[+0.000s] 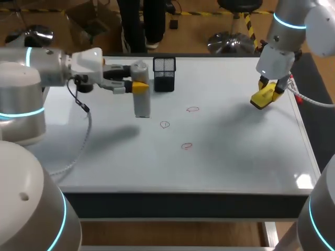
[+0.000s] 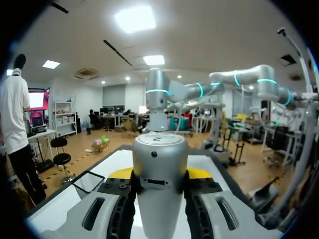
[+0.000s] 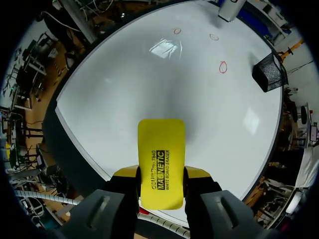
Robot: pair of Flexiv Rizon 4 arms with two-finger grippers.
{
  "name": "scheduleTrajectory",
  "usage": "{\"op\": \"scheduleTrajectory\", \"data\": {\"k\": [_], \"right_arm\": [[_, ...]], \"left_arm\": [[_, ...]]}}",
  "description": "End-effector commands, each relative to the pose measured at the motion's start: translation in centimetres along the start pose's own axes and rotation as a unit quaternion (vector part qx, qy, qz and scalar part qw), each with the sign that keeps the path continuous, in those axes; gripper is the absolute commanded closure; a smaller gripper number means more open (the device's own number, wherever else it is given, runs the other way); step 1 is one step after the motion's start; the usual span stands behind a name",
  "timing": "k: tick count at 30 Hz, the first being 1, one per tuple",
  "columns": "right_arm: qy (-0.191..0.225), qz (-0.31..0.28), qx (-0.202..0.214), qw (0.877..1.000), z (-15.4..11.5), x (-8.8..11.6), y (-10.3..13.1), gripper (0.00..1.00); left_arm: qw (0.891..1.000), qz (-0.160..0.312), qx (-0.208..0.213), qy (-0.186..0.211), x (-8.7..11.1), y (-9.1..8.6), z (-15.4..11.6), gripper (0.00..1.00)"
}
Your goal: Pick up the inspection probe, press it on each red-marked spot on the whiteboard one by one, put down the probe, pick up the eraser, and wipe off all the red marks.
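The inspection probe [image 1: 142, 102], a silver cylinder, stands upright over the whiteboard [image 1: 225, 157], left of the red marks. My left gripper [image 1: 137, 86] is shut on its upper part; in the left wrist view the probe [image 2: 159, 164] fills the gap between the fingers [image 2: 119, 173]. Whether its lower end touches the board I cannot tell. Three small red circles [image 1: 192, 109] [image 1: 165, 124] [image 1: 187, 146] are drawn mid-board. My right gripper [image 1: 266, 94] hangs above the board's far right, shut on the yellow eraser [image 3: 160, 154].
A black mesh holder [image 1: 164, 73] stands at the back of the board, just right of the probe. The right wrist view shows the same holder [image 3: 270, 72] and the red marks [image 3: 223, 67] ahead of the eraser.
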State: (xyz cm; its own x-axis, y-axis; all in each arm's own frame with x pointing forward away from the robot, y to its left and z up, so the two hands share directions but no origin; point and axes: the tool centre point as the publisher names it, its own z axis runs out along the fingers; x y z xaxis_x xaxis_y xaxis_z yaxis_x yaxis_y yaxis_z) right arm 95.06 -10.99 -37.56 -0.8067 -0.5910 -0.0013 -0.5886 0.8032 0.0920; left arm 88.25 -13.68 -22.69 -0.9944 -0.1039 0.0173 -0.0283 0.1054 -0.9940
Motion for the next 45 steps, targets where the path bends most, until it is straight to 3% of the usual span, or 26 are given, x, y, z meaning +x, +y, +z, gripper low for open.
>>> {"op": "scheduleTrajectory", "data": {"k": [1, 22, 45], "right_arm": [[0.001, -0.001, 0.002, 1.0, -0.1, 0.0, 0.0, 1.0], [0.001, -0.001, 0.002, 1.0, -0.1, 0.0, 0.0, 1.0], [0.001, -0.001, 0.002, 1.0, -0.1, 0.0, 0.0, 1.0]], "left_arm": [[1.0, -0.002, 0.001, 0.007, 0.1, 0.6, 2.1, 1.0], [1.0, 0.011, 0.014, 0.022, 0.0, 2.9, 5.8, 1.0], [1.0, 0.009, 0.013, 0.02, -0.2, 4.5, 6.5, 1.0]]}}
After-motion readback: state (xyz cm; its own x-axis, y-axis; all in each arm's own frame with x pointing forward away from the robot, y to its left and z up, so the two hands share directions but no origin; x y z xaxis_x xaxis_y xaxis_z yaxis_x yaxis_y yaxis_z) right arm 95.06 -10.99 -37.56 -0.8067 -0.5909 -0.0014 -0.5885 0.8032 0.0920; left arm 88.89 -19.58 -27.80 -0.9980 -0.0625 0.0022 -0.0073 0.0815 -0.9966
